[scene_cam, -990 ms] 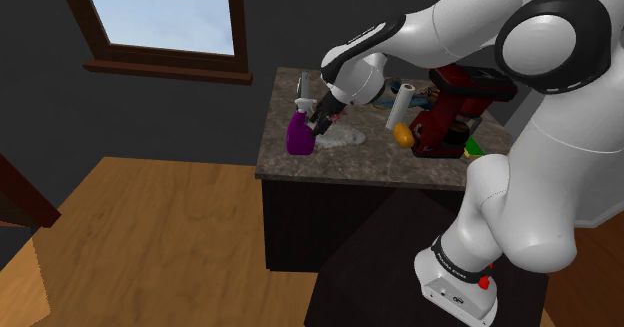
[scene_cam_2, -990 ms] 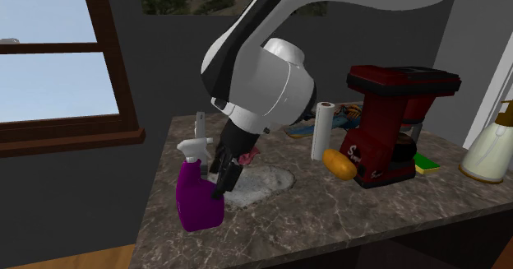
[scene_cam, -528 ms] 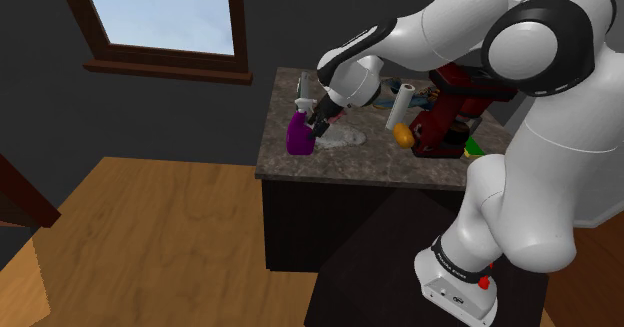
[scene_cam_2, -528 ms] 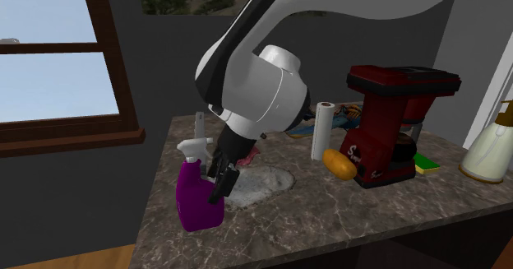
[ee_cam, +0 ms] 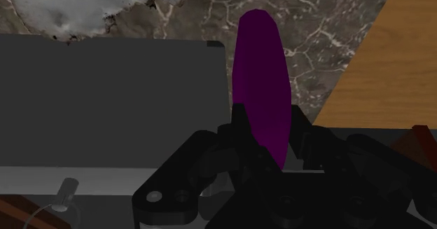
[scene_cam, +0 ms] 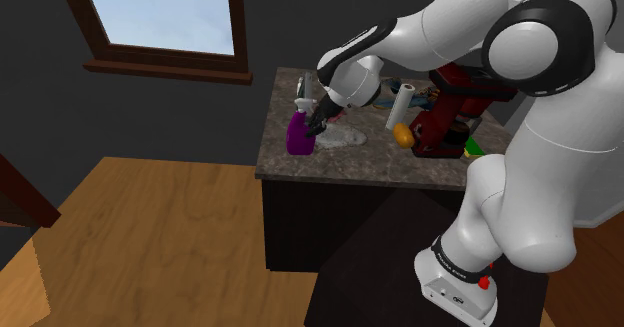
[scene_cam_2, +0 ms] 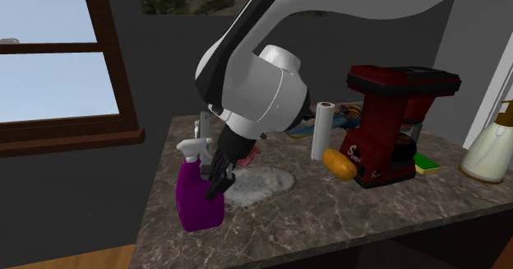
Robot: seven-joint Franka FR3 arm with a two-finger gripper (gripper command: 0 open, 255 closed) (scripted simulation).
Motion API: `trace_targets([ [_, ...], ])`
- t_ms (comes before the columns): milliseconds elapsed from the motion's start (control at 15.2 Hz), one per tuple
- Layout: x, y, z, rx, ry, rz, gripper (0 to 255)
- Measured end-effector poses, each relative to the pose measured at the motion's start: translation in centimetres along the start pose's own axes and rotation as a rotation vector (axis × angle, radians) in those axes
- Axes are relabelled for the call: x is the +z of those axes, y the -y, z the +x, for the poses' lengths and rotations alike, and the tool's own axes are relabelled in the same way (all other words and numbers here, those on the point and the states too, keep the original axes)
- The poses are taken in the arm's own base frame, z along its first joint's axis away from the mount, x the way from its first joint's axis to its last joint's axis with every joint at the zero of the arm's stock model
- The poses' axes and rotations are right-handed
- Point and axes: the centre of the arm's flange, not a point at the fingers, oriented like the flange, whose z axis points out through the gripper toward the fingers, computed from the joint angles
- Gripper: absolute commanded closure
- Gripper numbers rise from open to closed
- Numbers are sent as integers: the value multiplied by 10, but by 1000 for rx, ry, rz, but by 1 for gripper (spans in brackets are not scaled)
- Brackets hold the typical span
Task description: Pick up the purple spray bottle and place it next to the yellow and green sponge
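Purple spray bottle [scene_cam_2: 197,201] gripped in the claw [scene_cam_2: 220,177] — near corner of the marbled counter [scene_cam_2: 329,222].
Black fingers [ee_cam: 227,140] are clenched on the bottle's upper part, just under its white trigger head; bottle upright, base low at the stone, contact hard to tell. Beyond it: a pale patch [scene_cam_2: 261,183] on the counter, then a white paper roll [scene_cam_2: 322,132], an orange lump [scene_cam_2: 339,164] and a red machine [scene_cam_2: 395,119]. The yellow and green sponge [scene_cam_2: 426,162] lies by the machine's base at the second exterior view's right — well apart from the bottle.
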Motion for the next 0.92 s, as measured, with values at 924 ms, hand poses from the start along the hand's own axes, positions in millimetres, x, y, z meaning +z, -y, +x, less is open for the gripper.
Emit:
trace_targets([
  [924,-42,0,22,0,0,0,255],
])
